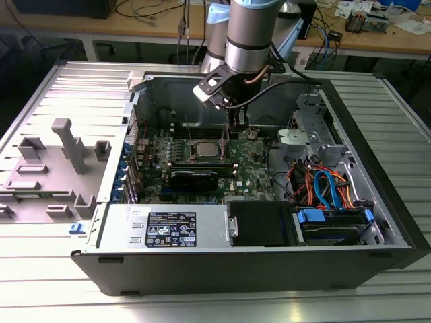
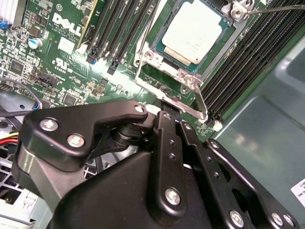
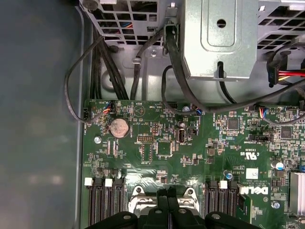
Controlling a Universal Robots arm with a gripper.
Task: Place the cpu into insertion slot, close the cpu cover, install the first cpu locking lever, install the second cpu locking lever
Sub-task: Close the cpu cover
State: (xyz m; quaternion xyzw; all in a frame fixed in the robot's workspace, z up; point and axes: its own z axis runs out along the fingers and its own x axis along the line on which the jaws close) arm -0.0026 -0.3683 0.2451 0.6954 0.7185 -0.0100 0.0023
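- Computer case (image 1: 236, 277): lies open on the ribbed tabletop (image 1: 74, 84). The arm (image 1: 246, 40) reaches in near the case's back wall.
- Motherboard (image 3: 157, 143): carries the insertion slot (image 2: 163, 89) between banks of memory slots (image 2: 114, 28).
- Claw (image 3: 167, 194): fingers are drawn together with nothing visible between them. The tip is at the near edge of the cpu cover (image 2: 171, 70); contact cannot be confirmed.
- cpu (image 2: 193, 31): seated in the slot, with the cover frame raised open beside it.
- Locking lever (image 2: 281, 6): a thin wire. Whether it is latched cannot be told.
- Risk: a sideways slip off the frame would likely drag the tip across the memory slots. An unlatched lever could let the cover lift once it is closed.
- Hidden: the claw body masks the slot's near corner, and the slot's far edge is cut off.
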